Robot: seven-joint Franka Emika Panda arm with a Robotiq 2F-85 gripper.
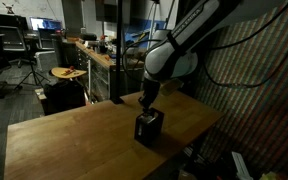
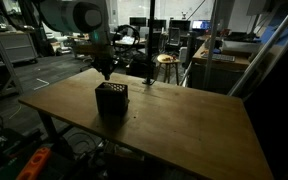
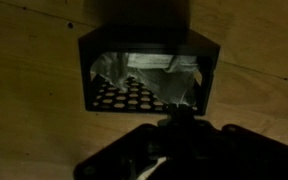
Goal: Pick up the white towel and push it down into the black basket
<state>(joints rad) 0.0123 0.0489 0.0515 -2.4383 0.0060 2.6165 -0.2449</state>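
Note:
The black basket stands on the wooden table; it also shows as a small dark cube in both exterior views. The white towel lies crumpled inside it, above the perforated floor. A fold of the towel tapers up to my gripper, whose fingers are pressed together on it at the basket's near wall. In both exterior views the gripper hangs straight above the basket's opening.
The basket sits near one table edge. Beyond the table stand a round stool, a workbench and office chairs. The room is dim.

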